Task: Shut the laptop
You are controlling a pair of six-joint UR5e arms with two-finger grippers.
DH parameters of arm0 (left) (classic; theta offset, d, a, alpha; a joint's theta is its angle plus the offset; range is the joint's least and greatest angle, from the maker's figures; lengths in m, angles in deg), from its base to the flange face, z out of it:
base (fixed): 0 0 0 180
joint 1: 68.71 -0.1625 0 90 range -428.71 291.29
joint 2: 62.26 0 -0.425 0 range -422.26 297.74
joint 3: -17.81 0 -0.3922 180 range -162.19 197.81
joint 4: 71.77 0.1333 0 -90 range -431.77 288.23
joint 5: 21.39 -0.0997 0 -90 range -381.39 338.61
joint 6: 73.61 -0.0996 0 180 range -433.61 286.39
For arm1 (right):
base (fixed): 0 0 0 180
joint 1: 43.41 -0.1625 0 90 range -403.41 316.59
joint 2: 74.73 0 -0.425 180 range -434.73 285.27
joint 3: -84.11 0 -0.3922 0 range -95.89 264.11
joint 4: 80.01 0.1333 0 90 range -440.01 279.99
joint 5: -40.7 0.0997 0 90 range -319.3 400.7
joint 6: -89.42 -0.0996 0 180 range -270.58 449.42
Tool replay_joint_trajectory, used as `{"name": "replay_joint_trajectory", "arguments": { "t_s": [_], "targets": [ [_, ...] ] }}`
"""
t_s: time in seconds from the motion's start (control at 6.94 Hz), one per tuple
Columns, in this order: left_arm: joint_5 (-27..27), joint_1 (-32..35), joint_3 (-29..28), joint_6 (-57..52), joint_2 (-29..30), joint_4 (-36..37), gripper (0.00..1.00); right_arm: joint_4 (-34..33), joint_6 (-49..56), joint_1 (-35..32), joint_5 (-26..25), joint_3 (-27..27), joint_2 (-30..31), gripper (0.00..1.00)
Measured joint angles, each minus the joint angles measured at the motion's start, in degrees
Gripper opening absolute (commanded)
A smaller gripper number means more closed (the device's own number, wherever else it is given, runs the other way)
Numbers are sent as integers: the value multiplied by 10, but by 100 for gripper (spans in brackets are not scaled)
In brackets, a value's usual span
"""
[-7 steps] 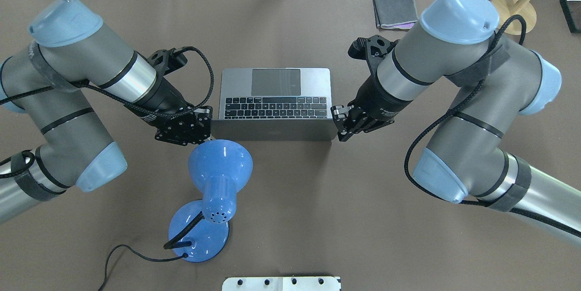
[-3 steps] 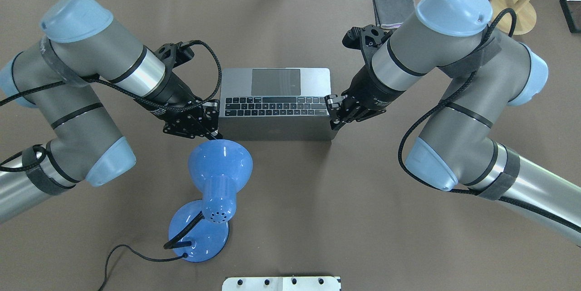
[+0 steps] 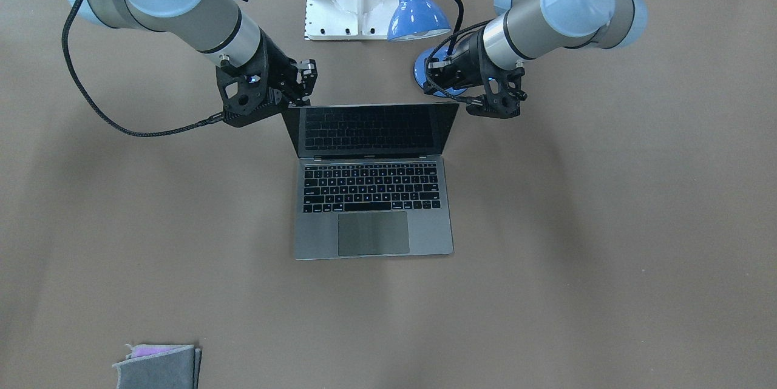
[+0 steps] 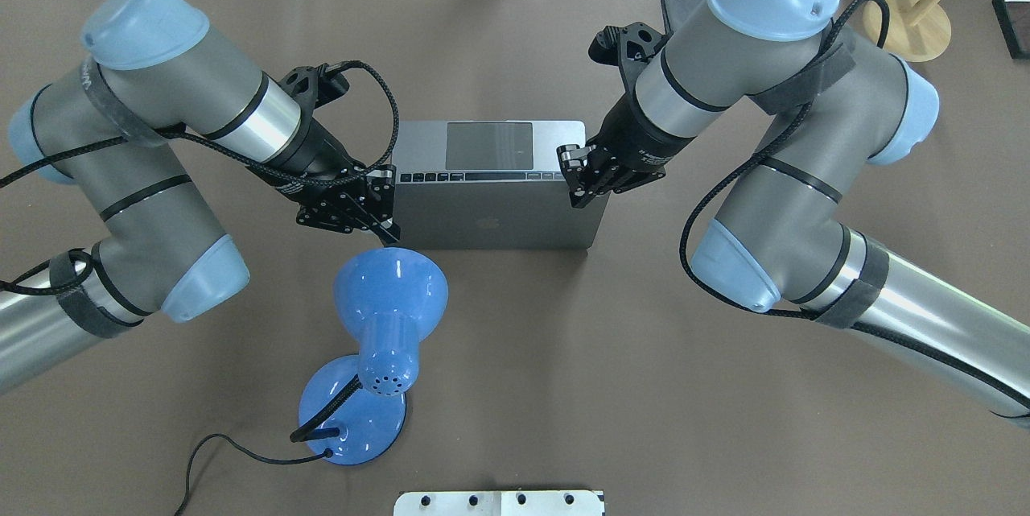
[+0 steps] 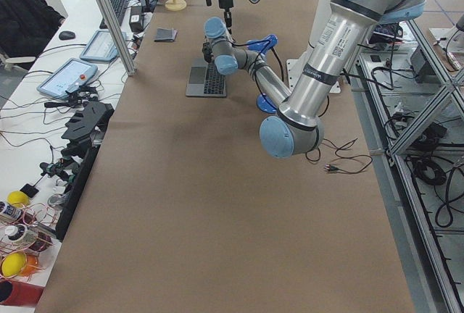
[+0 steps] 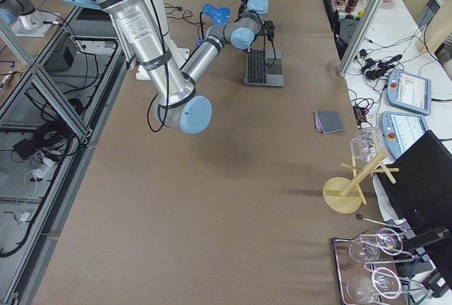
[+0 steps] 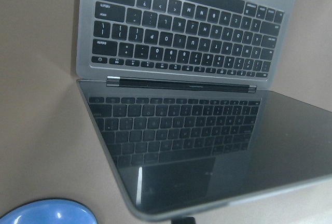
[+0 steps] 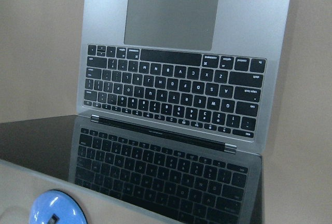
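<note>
The laptop (image 4: 491,218) sits mid-frame on the counter (image 4: 515,387), lid half down. The left fingers (image 4: 385,230) and right fingers (image 4: 573,178) are at its top corners, the left pair closed together; whether the right pair is apart or together, I cannot tell. Next, press down evenly.

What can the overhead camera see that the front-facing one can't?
Only the overhead view shows the back of the laptop lid, with its logo, and a wooden stand at the far edge. Only the front-facing view shows the dark screen and the whole keyboard; from overhead the tilted lid hides most keys. Both show the trackpad, the blue lamp and the grey pouch.
</note>
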Motion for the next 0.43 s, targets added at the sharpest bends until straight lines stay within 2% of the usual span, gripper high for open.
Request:
{"name": "replay_joint_trajectory", "arguments": {
  "t_s": [0.43],
  "targets": [
    [-10, 15, -50, -9, 35, -2, 0, 9, 3, -25, -1, -49, -30, 0]
  ]
}}
